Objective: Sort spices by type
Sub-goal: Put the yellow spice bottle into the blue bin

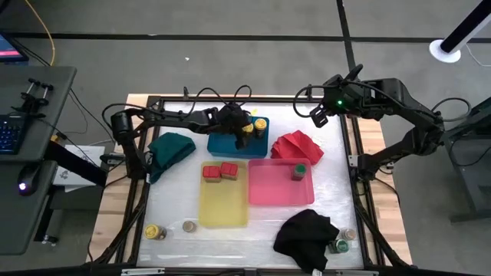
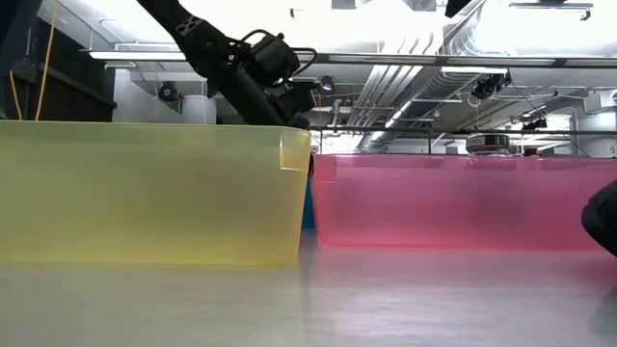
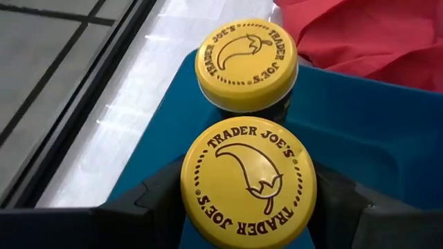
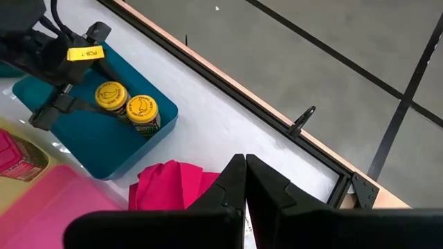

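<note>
Two yellow lids and carry a dark brown chilli drawing ringed by lettering and dots, in the blue tray at frame centre. Upper right lies a red cloth. The yellow tray holds red-lidded jars; the pink tray, a green-lidded jar.

- three trays sit mid-table in the high view; one tray at the far side, a second tray in front of it toward the left, a third tray just right of the second
- two round-lidded jars stand touching in the far tray; left gripper sits around the nearer one
- two square-lidded jars side by side in the second tray's far end
- one jar in the third tray's far right corner
- cloth left of the far tray; another cloth right of it; third cloth at the near right
- two loose jars near the front left; two more beside the third cloth
- right gripper over the far right of the table
</note>
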Available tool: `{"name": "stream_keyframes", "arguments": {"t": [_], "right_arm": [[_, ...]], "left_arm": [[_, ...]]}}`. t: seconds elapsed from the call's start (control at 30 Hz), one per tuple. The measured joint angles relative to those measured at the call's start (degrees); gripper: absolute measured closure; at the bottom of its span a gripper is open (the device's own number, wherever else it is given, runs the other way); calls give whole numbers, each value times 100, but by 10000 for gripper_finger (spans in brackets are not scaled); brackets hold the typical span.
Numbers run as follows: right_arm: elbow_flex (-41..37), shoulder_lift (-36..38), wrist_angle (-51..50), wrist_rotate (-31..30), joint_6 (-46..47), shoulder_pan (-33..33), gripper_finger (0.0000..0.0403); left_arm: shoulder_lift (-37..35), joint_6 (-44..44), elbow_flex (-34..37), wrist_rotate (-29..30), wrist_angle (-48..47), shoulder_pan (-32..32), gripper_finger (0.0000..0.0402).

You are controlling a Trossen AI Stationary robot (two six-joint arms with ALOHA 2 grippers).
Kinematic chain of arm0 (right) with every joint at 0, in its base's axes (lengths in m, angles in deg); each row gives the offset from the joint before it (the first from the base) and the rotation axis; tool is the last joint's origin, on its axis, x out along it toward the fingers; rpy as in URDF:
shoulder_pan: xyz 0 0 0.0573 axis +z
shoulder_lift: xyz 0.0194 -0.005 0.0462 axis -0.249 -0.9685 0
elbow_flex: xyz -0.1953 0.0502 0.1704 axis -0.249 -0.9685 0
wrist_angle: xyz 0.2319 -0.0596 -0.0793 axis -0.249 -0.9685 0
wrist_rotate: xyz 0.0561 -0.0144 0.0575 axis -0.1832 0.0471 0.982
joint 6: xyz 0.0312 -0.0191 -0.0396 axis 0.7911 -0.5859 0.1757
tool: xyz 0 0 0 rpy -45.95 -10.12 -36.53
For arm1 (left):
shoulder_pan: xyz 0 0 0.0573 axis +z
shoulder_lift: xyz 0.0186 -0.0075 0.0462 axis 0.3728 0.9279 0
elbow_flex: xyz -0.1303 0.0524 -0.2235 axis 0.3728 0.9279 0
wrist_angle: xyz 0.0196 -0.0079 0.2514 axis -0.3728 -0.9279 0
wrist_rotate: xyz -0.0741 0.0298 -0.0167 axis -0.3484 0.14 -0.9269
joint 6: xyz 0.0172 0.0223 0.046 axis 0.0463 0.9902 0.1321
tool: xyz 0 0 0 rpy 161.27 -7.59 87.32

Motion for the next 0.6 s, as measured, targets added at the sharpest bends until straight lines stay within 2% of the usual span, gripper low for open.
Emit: {"name": "stream_keyframes", "arguments": {"t": [0.33,0.6], "right_arm": [[0,0,1,0,0,0,402],[0,0,0,0,97,0,402]], "left_arm": [[0,351,0,-2,-4,2,130],[-23,353,0,-1,-29,15,119]]}}
